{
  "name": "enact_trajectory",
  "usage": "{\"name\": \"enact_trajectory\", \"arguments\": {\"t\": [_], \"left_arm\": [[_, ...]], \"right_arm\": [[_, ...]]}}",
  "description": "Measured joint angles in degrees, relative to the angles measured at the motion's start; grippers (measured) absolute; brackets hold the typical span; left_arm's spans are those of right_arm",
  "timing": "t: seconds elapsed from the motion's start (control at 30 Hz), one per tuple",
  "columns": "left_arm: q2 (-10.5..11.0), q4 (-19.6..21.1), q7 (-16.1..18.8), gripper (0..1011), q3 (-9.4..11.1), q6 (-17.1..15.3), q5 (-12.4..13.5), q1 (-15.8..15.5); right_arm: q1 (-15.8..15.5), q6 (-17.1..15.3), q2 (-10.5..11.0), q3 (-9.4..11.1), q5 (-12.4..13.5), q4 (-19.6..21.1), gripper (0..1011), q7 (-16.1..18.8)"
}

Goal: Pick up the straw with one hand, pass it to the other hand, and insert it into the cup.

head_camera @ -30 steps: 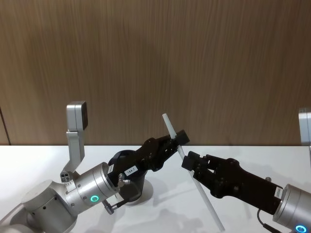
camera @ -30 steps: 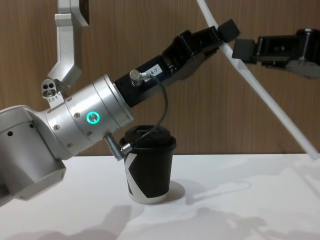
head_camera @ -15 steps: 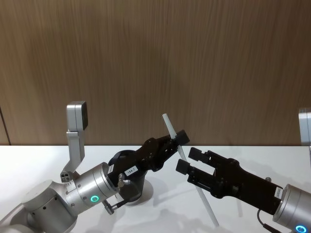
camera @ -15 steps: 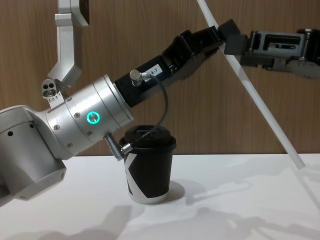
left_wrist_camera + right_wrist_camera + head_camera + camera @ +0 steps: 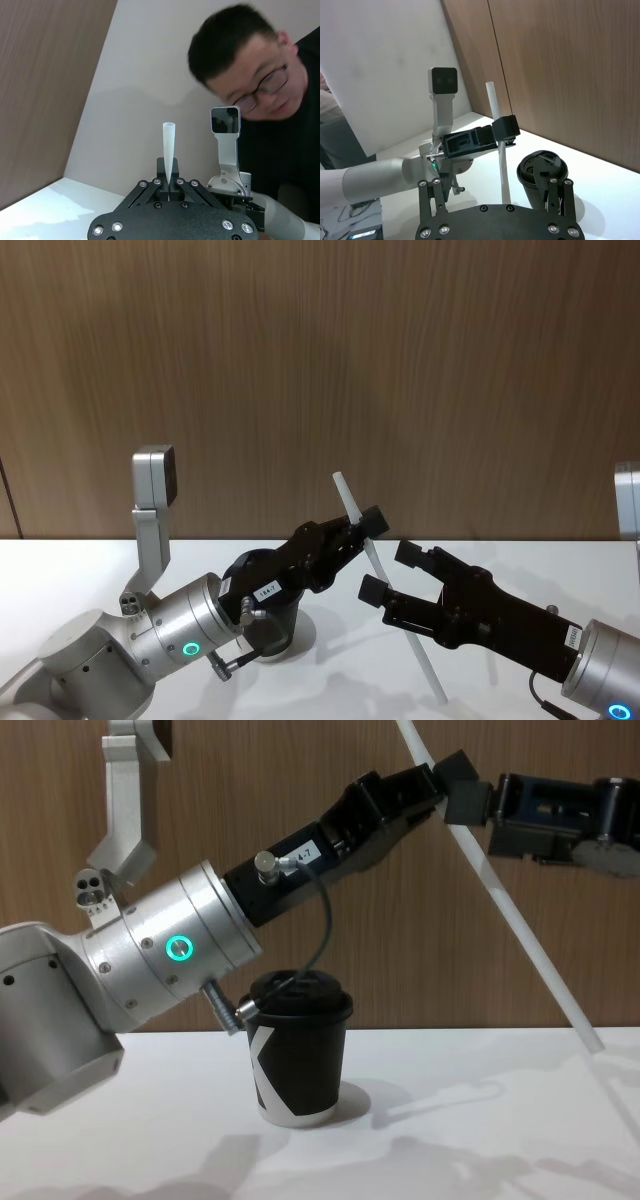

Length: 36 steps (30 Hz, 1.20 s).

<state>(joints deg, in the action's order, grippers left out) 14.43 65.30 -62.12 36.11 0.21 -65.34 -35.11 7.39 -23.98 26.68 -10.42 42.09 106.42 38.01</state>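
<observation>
Left gripper (image 5: 367,525) jaws pinch the straw (image 5: 416,650); right gripper (image 5: 391,572) jaws gape around it.

Left claw (image 5: 442,782) grips the slanting straw (image 5: 530,932) — cup (image 5: 298,1055) stands below.

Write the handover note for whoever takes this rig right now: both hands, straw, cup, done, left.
Left hand: shut on the straw near its upper end, raised above the cup.
Right hand: open, one finger on each side of the straw just below the left hand's grip.
Straw: tilted, with its lower end out to the robot's right of the cup.
Cup: upright on the table, lid on.
Done: straw lifted and gripped by the left hand.
Left: draw the right hand clear, bring the straw's lower end over the cup, and insert it.
</observation>
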Motion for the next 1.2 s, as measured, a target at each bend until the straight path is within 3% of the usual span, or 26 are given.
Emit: {"name": "enact_trajectory", "arguments": {"t": [0.8,1.2], "left_arm": [[5.65,8.94,5.01,5,-0.95,1.57,0.9,3.28],[8.56,13.37,8.93,5,-1.64,2.94,4.07,3.92]], "right_arm": [[0.0,0.0,0.0,0.0,0.0,0.0,1001,0.0],[0.0,0.0,0.0,0.0,0.0,0.0,1001,0.0]]}}
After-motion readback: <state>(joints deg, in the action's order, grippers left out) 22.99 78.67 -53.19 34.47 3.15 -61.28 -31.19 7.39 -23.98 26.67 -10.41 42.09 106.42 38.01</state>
